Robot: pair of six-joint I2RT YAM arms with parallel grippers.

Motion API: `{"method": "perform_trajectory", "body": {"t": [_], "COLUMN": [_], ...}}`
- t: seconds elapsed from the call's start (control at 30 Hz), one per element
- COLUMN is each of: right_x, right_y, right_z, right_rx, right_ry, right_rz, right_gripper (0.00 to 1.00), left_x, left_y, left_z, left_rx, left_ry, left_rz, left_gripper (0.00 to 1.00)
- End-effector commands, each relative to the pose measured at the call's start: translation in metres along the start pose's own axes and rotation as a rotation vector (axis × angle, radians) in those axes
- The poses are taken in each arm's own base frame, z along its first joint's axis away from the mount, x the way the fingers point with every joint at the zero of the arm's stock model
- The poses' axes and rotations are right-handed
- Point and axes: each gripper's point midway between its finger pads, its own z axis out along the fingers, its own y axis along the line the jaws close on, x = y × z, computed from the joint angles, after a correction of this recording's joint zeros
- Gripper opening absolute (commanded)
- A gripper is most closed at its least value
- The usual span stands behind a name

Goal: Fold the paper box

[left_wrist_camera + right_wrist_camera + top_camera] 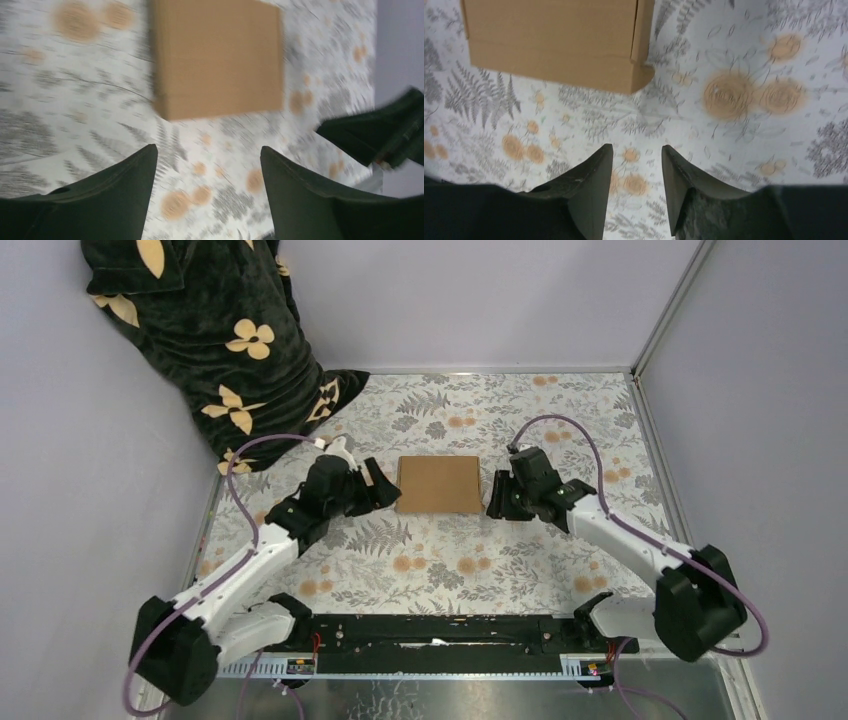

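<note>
box [438,484]: brown cardboard, folded shut, flat at mid-worktop [440,560], between the two arms | left fingers [125,195]: spread wide, holding nothing, just left of box, apart from it | right fingers [589,190]: narrow gap, holding nothing, just right of box, apart from it | far left corner: heaped dark flower-print fabric [220,330]

Top view is shot from high above and behind the arm bases, tilted down toward the far wall; the whole table [450,560] is covered. Left wrist view is taken low and close, past its own fingers [115,200], toward the box [217,57] to the right. Right wrist view is taken likewise, facing left. Box and table are shared by all three.
</note>
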Motion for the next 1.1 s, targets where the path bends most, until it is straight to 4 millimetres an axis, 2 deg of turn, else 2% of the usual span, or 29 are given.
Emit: {"method": "perform_trajectory", "body": {"t": [0.0, 0.13, 0.2, 0.3, 0.43, 0.57, 0.8, 1.07], "right_x": [-0.048, -0.063, -0.070, -0.082, -0.085, -0.085, -0.081, -0.066], "right_y": [0.017, 0.019, 0.018, 0.020, 0.015, 0.000, -0.008, -0.007], "right_z": [0.020, 0.045, 0.053, 0.055, 0.056, 0.057, 0.067, 0.076], "right_rx": [-0.049, -0.004, 0.018, 0.027, 0.052, 0.131, 0.140, 0.103], "right_ry": [-0.044, 0.004, 0.006, -0.016, -0.013, -0.016, -0.002, 0.031], "right_rz": [-0.041, -0.088, -0.099, -0.110, -0.140, -0.170, -0.160, -0.140], "right_gripper": [0.45, 0.41, 0.40, 0.40, 0.41, 0.43, 0.42, 0.36], "left_x": [-0.043, -0.077, -0.082, -0.078, -0.058, -0.045, -0.047, -0.047], "left_y": [0.017, 0.020, 0.021, 0.022, 0.033, 0.048, 0.062, 0.065], "left_z": [0.019, 0.034, 0.045, 0.057, 0.066, 0.068, 0.078, 0.085], "left_rx": [0.064, 0.023, 0.024, 0.043, 0.041, 0.009, -0.019, -0.014], "left_ry": [-0.062, -0.083, -0.071, -0.047, -0.008, 0.017, 0.039, 0.045], "left_rz": [-0.012, 0.034, 0.035, 0.023, -0.004, -0.015, -0.026, -0.038], "left_gripper": [0.76, 0.52, 0.37, 0.29, 0.27, 0.29, 0.31, 0.31]}}
